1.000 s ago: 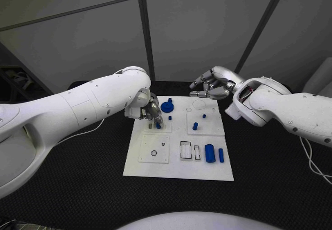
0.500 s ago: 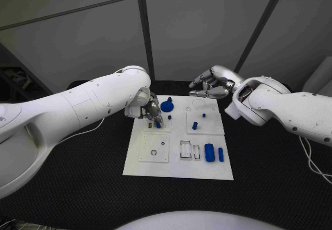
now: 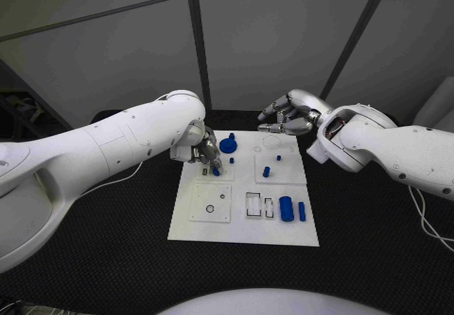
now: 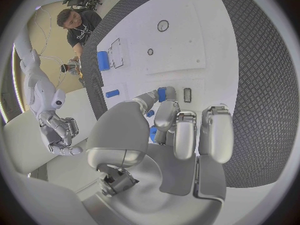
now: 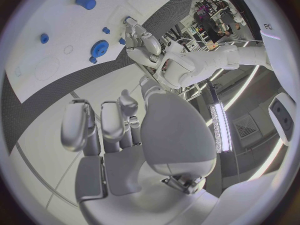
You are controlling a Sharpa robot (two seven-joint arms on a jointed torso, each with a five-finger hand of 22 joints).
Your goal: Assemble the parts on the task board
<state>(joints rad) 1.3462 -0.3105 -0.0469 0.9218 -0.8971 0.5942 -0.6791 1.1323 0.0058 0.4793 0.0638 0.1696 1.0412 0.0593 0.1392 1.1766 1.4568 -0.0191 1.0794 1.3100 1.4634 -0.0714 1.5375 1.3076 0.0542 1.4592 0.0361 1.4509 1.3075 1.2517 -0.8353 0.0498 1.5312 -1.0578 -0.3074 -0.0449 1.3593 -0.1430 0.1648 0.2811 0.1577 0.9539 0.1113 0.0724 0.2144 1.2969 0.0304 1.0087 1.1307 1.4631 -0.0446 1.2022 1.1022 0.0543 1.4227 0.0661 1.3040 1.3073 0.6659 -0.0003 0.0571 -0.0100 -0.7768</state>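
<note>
The white task board (image 3: 244,226) lies in the middle of the black table. My left hand (image 3: 199,151) is over the board's far left part. Its thumb and a finger pinch a small blue piece (image 4: 162,94) beside a narrow slot (image 4: 187,95); in the head view that small blue piece (image 3: 216,172) shows just below the fingertips. A blue gear (image 3: 228,144) stands close to the right of this hand. My right hand (image 3: 287,119) hovers beyond the board's far edge, fingers curled in and holding nothing. The gear (image 5: 99,48) also shows in the right wrist view.
Small blue pegs (image 3: 267,172) stand in the board's right plate. A thick blue cylinder (image 3: 287,209) and a thinner one (image 3: 303,210) lie near the board's right edge, beside rectangular cut-outs (image 3: 254,205). Two black-outlined round holes are in the near left plate.
</note>
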